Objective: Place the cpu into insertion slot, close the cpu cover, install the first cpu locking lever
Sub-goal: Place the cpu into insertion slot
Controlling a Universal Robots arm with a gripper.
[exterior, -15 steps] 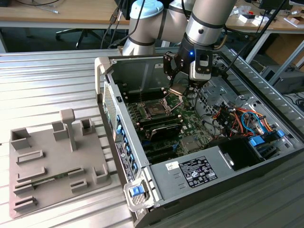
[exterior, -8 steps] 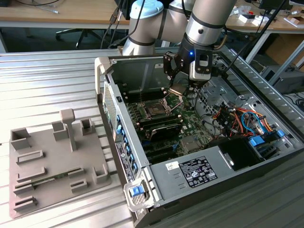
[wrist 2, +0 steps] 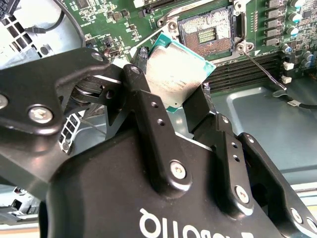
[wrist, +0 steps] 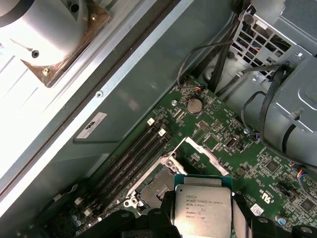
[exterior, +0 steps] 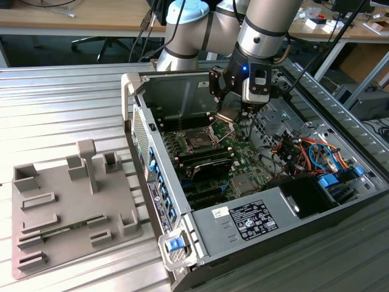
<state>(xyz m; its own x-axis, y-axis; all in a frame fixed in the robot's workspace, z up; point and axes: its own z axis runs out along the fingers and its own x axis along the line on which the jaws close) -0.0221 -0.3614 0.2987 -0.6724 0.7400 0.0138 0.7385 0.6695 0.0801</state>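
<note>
My gripper (exterior: 233,114) is shut on the cpu (exterior: 226,115), a thin square chip with a silvery top face, and holds it tilted a little above the motherboard inside the open computer case. In both wrist views the black fingers (wrist 2: 144,101) clamp the cpu (wrist 2: 176,74) (wrist: 203,206) by two opposite edges. The insertion slot (wrist 2: 207,32) (wrist: 157,188) (exterior: 197,140) lies open and bare just beside the chip, dark with a metal rim. The cpu cover (wrist: 200,152) stands raised next to the slot. A thin locking lever (wrist 2: 262,67) sticks out free beside the socket.
Memory slots (wrist: 129,158) run along the socket. Coloured cables (exterior: 304,152) and a power supply (exterior: 243,219) fill the case on the exterior view's right. A grey fixture tray (exterior: 67,207) lies on the ribbed table at that view's left.
</note>
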